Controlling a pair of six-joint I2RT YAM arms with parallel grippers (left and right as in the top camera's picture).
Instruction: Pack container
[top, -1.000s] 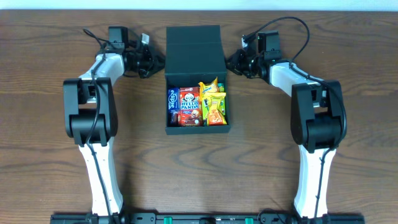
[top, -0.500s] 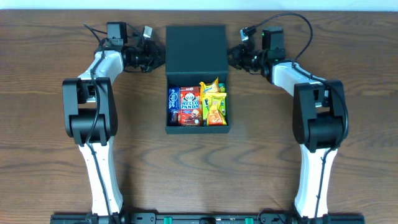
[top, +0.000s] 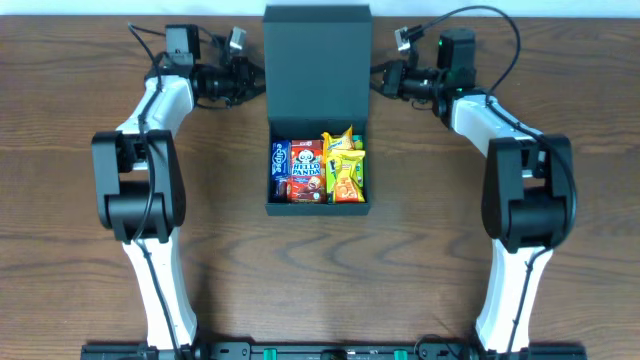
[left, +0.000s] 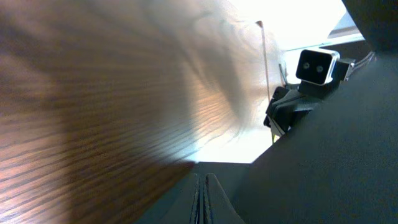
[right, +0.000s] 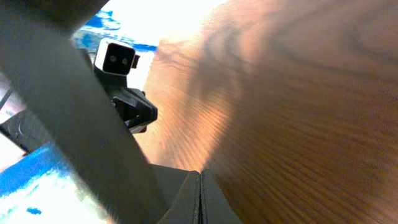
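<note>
Lifting the container's lid (top: 317, 60) from beneath, I have one gripper on each side edge of that flap. My left gripper (top: 257, 82) meets the lid's left edge and my right gripper (top: 378, 80) meets its right edge, the two facing each other across the dark panel.

From the left wrist, my fingers (left: 186, 208) are pressed together, with only a thin seam between them, and the dark card of the lid rises from them on the right. From the right wrist it is the same: my fingers (right: 186, 199) are drawn tight to a narrow line, with the lid's grey underside slanting up to the left. Each jaw is closed and empty under the thin edge of the flap.

The container sits on the wooden table (top: 80, 250) midway between my two arms, its lid thrown open on the side far from my bases. Inside its tray, a blue packet (top: 279, 168) lies against the left wall, a red Hello Panda box (top: 305, 170) is just beside it, and yellow and green packets (top: 346, 172) fill the right part.
</note>
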